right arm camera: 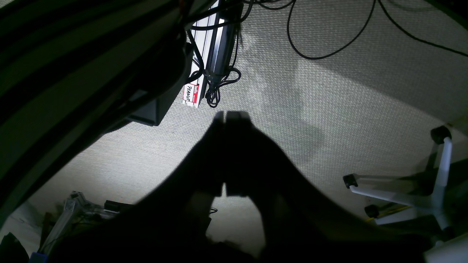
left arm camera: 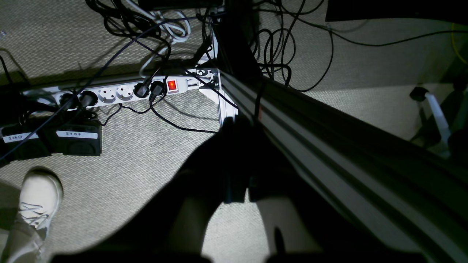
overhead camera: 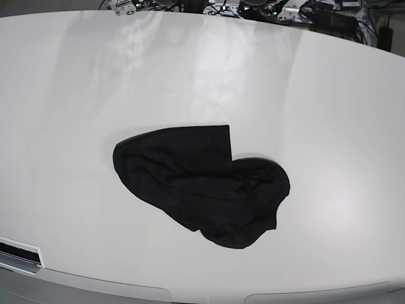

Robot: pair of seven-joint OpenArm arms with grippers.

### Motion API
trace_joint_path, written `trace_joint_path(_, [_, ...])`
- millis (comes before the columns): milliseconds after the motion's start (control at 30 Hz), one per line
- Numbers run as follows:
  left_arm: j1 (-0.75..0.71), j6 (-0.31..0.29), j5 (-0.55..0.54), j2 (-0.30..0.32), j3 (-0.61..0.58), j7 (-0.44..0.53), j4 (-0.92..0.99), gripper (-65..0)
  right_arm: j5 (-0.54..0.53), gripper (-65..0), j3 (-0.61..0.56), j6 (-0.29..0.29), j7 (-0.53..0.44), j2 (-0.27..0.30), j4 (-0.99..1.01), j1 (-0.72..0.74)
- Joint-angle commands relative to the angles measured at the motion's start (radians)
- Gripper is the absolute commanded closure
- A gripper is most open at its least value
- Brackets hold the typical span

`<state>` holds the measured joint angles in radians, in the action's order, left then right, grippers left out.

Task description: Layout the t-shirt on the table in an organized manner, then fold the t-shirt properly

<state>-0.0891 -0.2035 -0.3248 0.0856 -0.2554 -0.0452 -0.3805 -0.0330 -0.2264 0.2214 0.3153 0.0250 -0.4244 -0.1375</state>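
Note:
The black t-shirt [overhead camera: 201,190] lies crumpled in a rounded heap on the white table [overhead camera: 329,95], a little in front of its middle, with one straight edge showing at the back. Parts of both arms show at the top of the base view. Both wrist cameras look down at the carpeted floor, away from the table top. My left gripper [left arm camera: 237,122] is a dark silhouette with its fingers pressed together, holding nothing. My right gripper [right arm camera: 225,115] is also a dark silhouette, fingers together and empty. The shirt is not in either wrist view.
In the left wrist view a power strip [left arm camera: 120,93], a pedal box marked STOP [left arm camera: 76,140], tangled cables, a metal frame rail [left arm camera: 329,146] and a person's white shoe [left arm camera: 38,199] are on the floor. A chair base [right arm camera: 420,190] shows in the right wrist view.

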Motion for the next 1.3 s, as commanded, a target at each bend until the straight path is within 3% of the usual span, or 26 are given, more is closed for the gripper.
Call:
trace_joint_path(0, [0.001,-0.013,0.002,-0.003,0.001,0.006,-0.013,0.0,0.011,0.0,0.004,0.011,0.0,0.005,-0.019,0.03])
trace_joint_path(667, [0.001,-0.013,0.004,-0.002,0.001,-0.01,-0.013,0.0,0.011,0.0,0.004,0.011,0.004,0.006,-0.019,0.029])
trace_joint_path(800, [0.001,-0.013,0.118,-0.002,0.001,-0.043,-0.013,0.0,0.011,0.0,0.004,0.01,0.003,0.009,-0.019,0.01])
trace_joint_path(900, [0.0,-0.014,0.137,0.001,0.001,-0.08,-0.013,0.0,0.016,0.0,0.004,0.007,0.005,0.012,-0.021,-0.01])
trace_joint_path(1067, [-0.024,-0.058,0.136,0.018,0.001,-0.12,-0.023,0.0,0.095,0.0,0.004,0.068,0.019,0.026,-0.085,-0.079])
trace_joint_path(1267, [-0.155,-0.059,0.133,0.076,0.001,-0.121,-0.152,0.0,0.089,0.0,0.004,0.074,0.029,0.074,-0.284,-0.232])
